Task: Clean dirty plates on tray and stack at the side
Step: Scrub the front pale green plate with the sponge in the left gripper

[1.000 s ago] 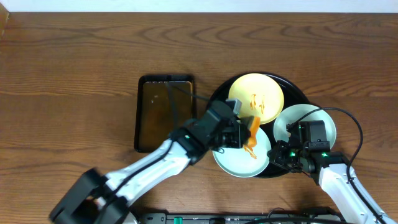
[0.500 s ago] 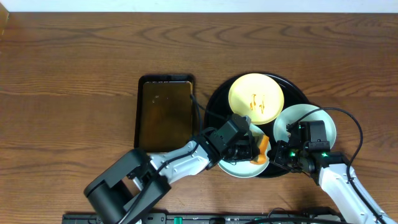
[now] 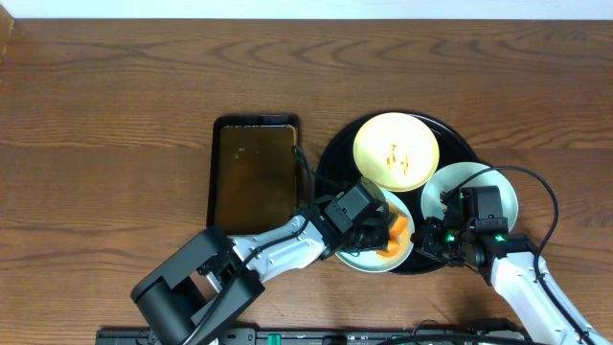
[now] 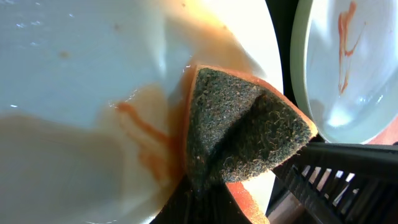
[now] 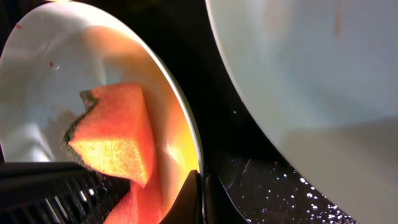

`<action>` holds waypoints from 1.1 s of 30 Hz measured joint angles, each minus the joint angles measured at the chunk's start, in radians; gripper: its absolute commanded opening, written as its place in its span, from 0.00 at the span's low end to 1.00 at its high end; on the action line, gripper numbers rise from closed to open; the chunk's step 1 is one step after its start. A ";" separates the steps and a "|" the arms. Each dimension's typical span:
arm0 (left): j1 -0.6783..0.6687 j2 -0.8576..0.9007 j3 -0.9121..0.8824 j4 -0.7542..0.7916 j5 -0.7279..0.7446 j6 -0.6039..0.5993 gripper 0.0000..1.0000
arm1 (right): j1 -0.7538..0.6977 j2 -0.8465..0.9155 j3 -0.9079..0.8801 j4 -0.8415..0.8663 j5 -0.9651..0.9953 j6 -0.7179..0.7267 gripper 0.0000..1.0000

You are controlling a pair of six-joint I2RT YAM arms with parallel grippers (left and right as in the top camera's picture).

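Observation:
The black tray holds all three plates. The pale yellow plate, with orange smears, lies at the back. One mint plate lies at the right and shows a sauce streak in the left wrist view. The front mint plate is smeared with sauce. My left gripper is shut on an orange sponge and presses its orange side onto this plate. My right gripper is shut on the plate's right rim; the plate and the sponge show there.
A smaller rectangular dark tray with brownish liquid stands left of the black tray. The wet tray floor shows between the two mint plates. Bare wood tabletop lies to the left and back.
My left gripper has carried the sponge from the front plate's far edge down across the plate towards its near edge. The right gripper has kept its hold on the rim.

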 measured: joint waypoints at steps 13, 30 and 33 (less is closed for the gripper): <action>0.142 -0.048 0.000 -0.030 -0.083 0.049 0.07 | 0.000 0.000 0.000 -0.003 -0.010 0.000 0.01; 0.185 -0.315 -0.006 -0.330 -0.198 0.426 0.08 | 0.000 0.000 0.000 -0.029 0.002 0.000 0.15; 0.225 -0.328 -0.006 -0.339 -0.222 0.459 0.08 | 0.013 0.000 0.000 -0.029 0.002 0.000 0.15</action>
